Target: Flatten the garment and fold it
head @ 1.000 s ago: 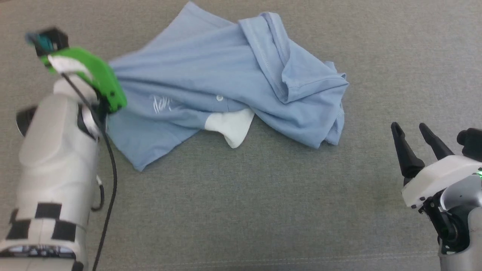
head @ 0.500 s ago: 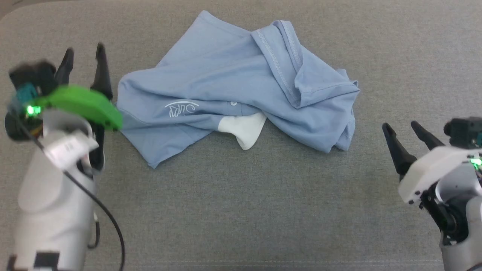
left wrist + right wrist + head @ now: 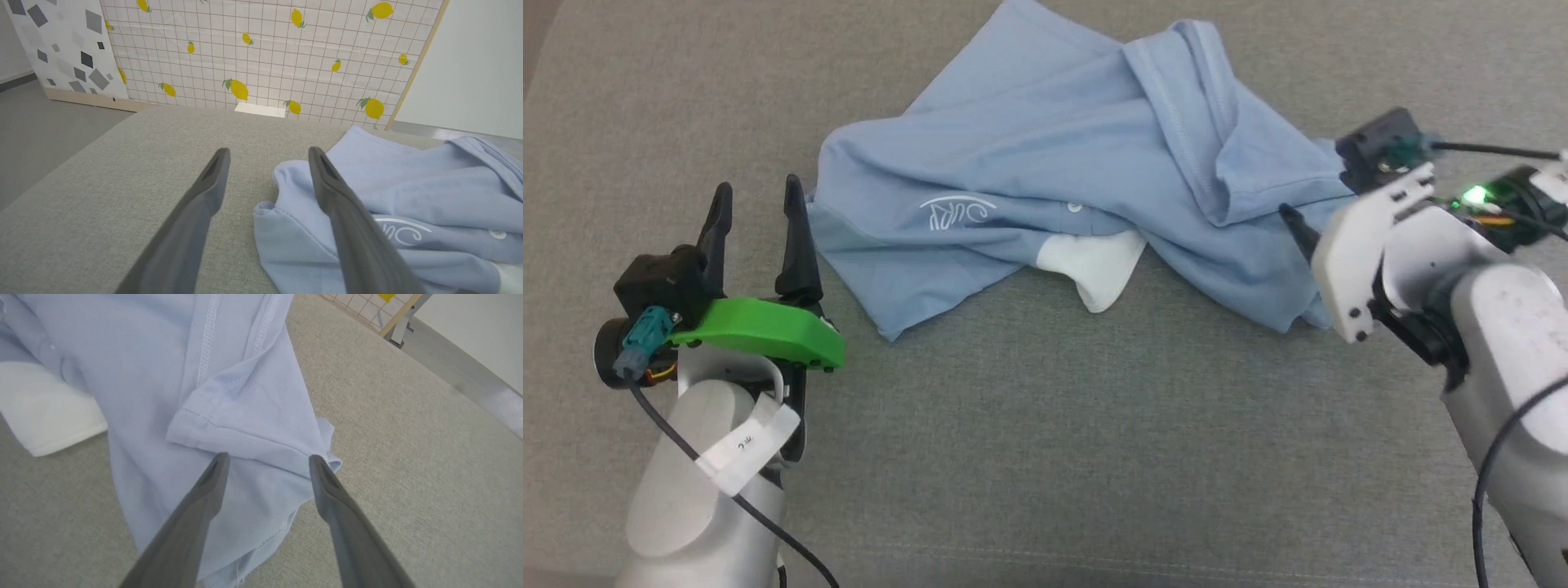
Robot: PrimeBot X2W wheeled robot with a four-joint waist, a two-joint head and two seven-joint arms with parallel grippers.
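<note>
One left gripper point(image 3: 757, 186) stands just beside the garment's point(image 3: 1029, 155) left edge, jaws wide apart and empty. The one garment, crumpled with one white collar point(image 3: 1094, 261) and one cursive logo point(image 3: 957, 211) showing, lies on the grey padded surface point(image 3: 1045, 457). One right gripper point(image 3: 267, 458) hangs over its right edge, jaws apart and gripping nothing.

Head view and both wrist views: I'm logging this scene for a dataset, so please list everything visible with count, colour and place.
polo shirt: one, light blue, crumpled mid-surface.
collar: one, white, at the shirt's near edge.
chest logo: one, white, on the shirt's left part.
padded surface: one, grey, under everything.
lemon-print panel: one, white with yellow lemons, behind the surface.
speckled panel: one, white with grey shapes, beside the lemon-print panel.
left gripper: one, dark fingers, open, beside the shirt's left edge.
right gripper: one, dark fingers, open, over the shirt's right edge.
</note>
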